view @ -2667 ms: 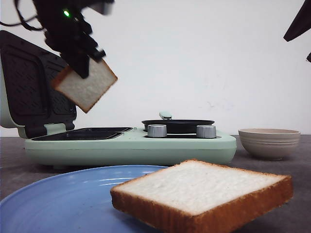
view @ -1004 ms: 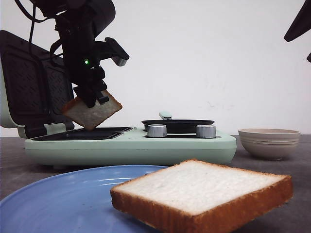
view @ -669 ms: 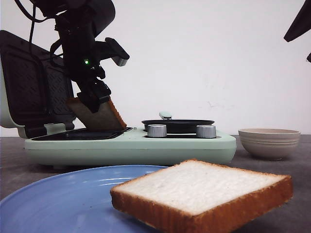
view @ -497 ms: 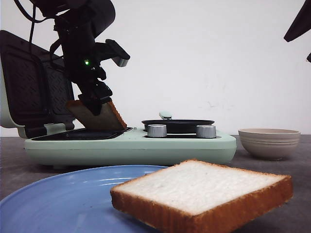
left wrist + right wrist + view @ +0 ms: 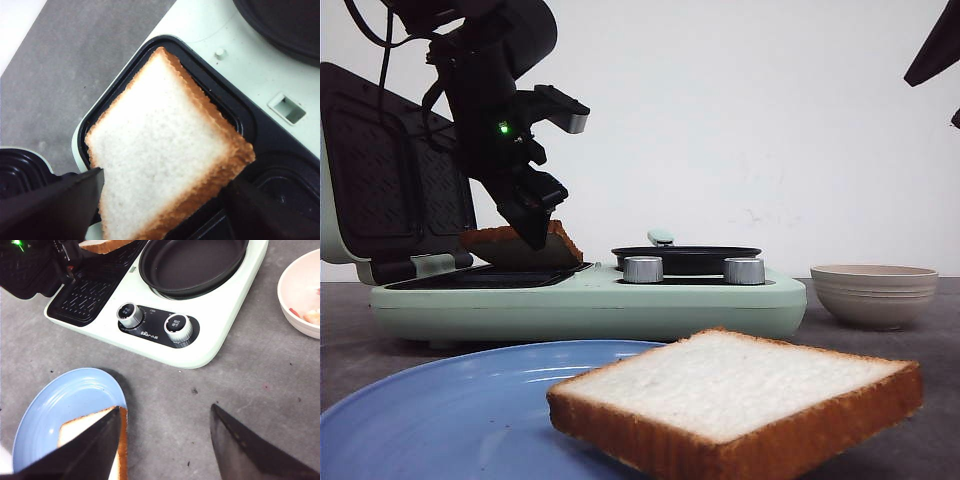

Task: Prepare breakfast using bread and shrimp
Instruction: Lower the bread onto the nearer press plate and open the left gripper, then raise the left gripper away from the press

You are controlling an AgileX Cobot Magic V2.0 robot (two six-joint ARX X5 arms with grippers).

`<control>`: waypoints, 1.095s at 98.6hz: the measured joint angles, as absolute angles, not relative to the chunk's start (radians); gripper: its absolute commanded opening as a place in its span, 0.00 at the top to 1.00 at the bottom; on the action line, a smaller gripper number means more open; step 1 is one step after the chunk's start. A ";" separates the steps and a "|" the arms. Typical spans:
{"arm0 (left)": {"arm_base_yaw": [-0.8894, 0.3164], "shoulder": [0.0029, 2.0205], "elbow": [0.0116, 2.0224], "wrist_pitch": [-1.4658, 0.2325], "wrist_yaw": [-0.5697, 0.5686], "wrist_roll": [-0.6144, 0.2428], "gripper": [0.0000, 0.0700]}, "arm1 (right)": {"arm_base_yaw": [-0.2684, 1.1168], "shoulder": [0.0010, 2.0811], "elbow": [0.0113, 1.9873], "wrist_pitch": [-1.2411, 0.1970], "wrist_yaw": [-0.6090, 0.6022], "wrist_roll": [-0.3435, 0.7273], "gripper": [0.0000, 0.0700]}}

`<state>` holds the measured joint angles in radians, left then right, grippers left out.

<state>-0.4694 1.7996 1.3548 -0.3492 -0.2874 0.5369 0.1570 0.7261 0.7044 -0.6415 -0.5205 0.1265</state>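
One bread slice lies tilted in the black sandwich tray of the green breakfast maker; it also shows in the left wrist view. My left gripper is just above it, jaws spread wide on either side, open. The second bread slice lies on the blue plate in front. The shrimp lies in the beige bowl. My right gripper is open and empty, high over the table between plate and maker.
The maker's lid stands open at the left. A black frying pan sits on its right half, behind two silver knobs. The bowl stands right of the maker on the grey table.
My left gripper came down with the bread to the sandwich tray and its jaws opened. The slice dropped from steeply tilted to less tilted. The right arm has not moved.
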 measured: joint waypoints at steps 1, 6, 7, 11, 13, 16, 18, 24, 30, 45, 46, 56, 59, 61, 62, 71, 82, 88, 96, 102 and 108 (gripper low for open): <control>-0.469 1.800 1.355 -0.350 -0.287 0.535 0.37 | 0.157 0.726 0.704 -0.641 -0.521 0.126 0.51; -0.469 1.800 1.355 -0.349 -0.282 0.529 0.37 | 0.157 0.726 0.704 -0.641 -0.521 0.126 0.51; -0.469 1.800 1.355 -0.350 -0.281 0.528 0.37 | 0.157 0.726 0.704 -0.641 -0.521 0.126 0.51; -0.469 1.800 1.355 -0.349 -0.269 0.521 0.37 | 0.157 0.726 0.704 -0.641 -0.521 0.126 0.51; -0.469 1.800 1.355 -0.349 -0.261 0.516 0.37 | 0.157 0.726 0.704 -0.641 -0.521 0.126 0.51; -0.469 1.800 1.355 -0.350 -0.252 0.506 0.37 | 0.157 0.726 0.704 -0.641 -0.521 0.126 0.51; -0.469 1.800 1.355 -0.350 -0.245 0.501 0.37 | 0.157 0.726 0.704 -0.641 -0.521 0.126 0.51; -0.467 1.800 1.355 -0.349 -0.226 0.480 0.37 | 0.157 0.726 0.704 -0.641 -0.521 0.126 0.51; -0.464 1.800 1.355 -0.349 -0.210 0.458 0.37 | 0.157 0.726 0.704 -0.641 -0.521 0.126 0.51; -0.454 1.800 1.357 -0.351 -0.203 0.406 0.37 | 0.157 0.726 0.704 -0.641 -0.521 0.126 0.51; -0.454 1.800 1.359 -0.352 -0.202 0.402 0.37 | 0.157 0.726 0.704 -0.641 -0.521 0.126 0.51; -0.449 1.800 1.386 -0.358 -0.184 0.362 0.38 | 0.157 0.726 0.704 -0.641 -0.521 0.126 0.51; -0.449 1.800 1.398 -0.358 -0.180 0.348 0.38 | 0.157 0.726 0.704 -0.641 -0.521 0.126 0.51; -0.449 1.800 1.406 -0.360 -0.179 0.339 0.38 | 0.157 0.726 0.704 -0.641 -0.521 0.126 0.51; -0.449 1.800 1.410 -0.360 -0.179 0.335 0.38 | 0.157 0.726 0.704 -0.641 -0.521 0.126 0.51; -0.449 1.800 1.459 -0.391 -0.161 0.296 0.38 | 0.157 0.726 0.704 -0.641 -0.521 0.126 0.51; -0.447 1.800 1.529 -0.449 -0.150 0.260 0.38 | 0.157 0.726 0.704 -0.641 -0.521 0.126 0.51; -0.445 1.799 1.564 -0.477 -0.133 0.240 0.38 | 0.157 0.726 0.704 -0.641 -0.521 0.126 0.51; -0.439 1.790 1.591 -0.499 -0.100 0.210 0.38 | 0.157 0.726 0.704 -0.641 -0.521 0.126 0.51; -0.432 1.770 1.592 -0.505 -0.073 0.186 0.38 | 0.157 0.726 0.704 -0.641 -0.521 0.126 0.51; -0.426 1.741 1.592 -0.514 -0.060 0.165 0.38 | 0.157 0.726 0.704 -0.641 -0.521 0.126 0.51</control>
<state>-0.4259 1.7412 1.5917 -0.5144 -0.0605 0.1646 0.1570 0.7261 0.7044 -0.6415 -0.5205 0.1265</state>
